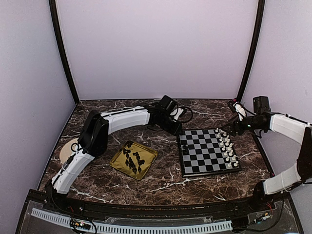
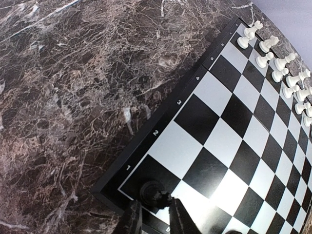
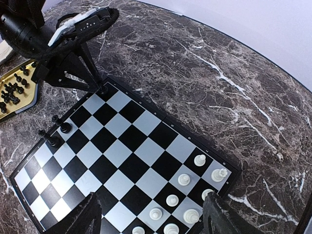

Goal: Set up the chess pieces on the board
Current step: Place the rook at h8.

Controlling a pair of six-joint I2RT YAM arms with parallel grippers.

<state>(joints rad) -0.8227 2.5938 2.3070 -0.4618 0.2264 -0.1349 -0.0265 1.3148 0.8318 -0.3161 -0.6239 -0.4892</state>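
The board (image 1: 204,153) lies right of centre. White chess pieces (image 1: 226,146) fill its right edge in two rows (image 3: 184,180). Two black pieces (image 1: 185,147) stand near its left edge (image 3: 63,127). My left gripper (image 1: 177,130) is down at the board's far left corner. In the left wrist view its jaws (image 2: 155,205) are slightly open, and a black piece (image 2: 151,190) stands on the corner square right at the fingertips. My right gripper (image 3: 151,219) hovers wide open above the white rows, holding nothing (image 1: 230,128).
A gold tray (image 1: 148,155) left of the board holds several black pieces (image 1: 132,160). A round plate (image 1: 66,148) lies at the far left, partly under the left arm. Lilac walls close in the marble table.
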